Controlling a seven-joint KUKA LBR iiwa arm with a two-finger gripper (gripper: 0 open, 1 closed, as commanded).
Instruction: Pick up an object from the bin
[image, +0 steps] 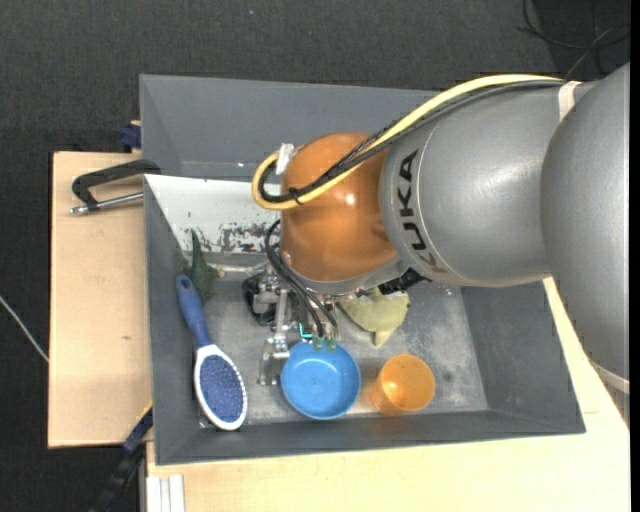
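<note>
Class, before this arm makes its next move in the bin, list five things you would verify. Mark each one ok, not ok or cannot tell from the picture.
1. Gripper is down inside the bin, at the left rim of the blue bowl: ok.
2. Blue bowl sits upright, open side up: ok.
3. Blue-handled brush lies to the left, apart from the gripper: ok.
4. Orange cup stands on the bowl's far side, away from the gripper: ok.
5. Whether the gripper holds anything: cannot tell.
</note>
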